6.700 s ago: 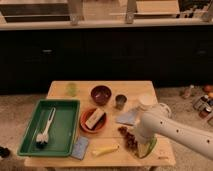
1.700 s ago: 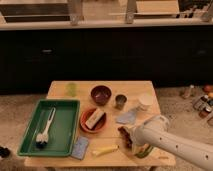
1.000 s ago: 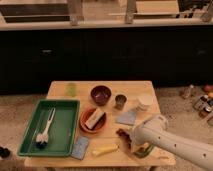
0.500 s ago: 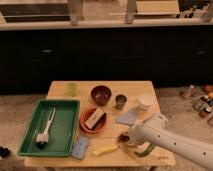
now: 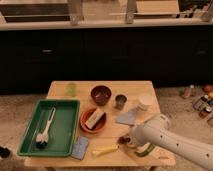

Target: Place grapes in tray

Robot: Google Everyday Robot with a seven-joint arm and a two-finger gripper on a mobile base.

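The grapes show only as a small dark red patch on the wooden table, near its front right, mostly hidden by my arm. My gripper is at the end of the white arm, which reaches in from the lower right, and it sits right at the grapes. The green tray lies at the table's front left, well to the left of the gripper. It holds a white dish brush.
An orange bowl with a pale block stands between tray and gripper. A yellow banana-like piece and a blue sponge lie at the front. A maroon bowl, small cup, white container, green cup and grey cloth lie behind.
The end of my arm has come down and a little left onto the grapes, covering most of them. Everything else on the table has stayed put.
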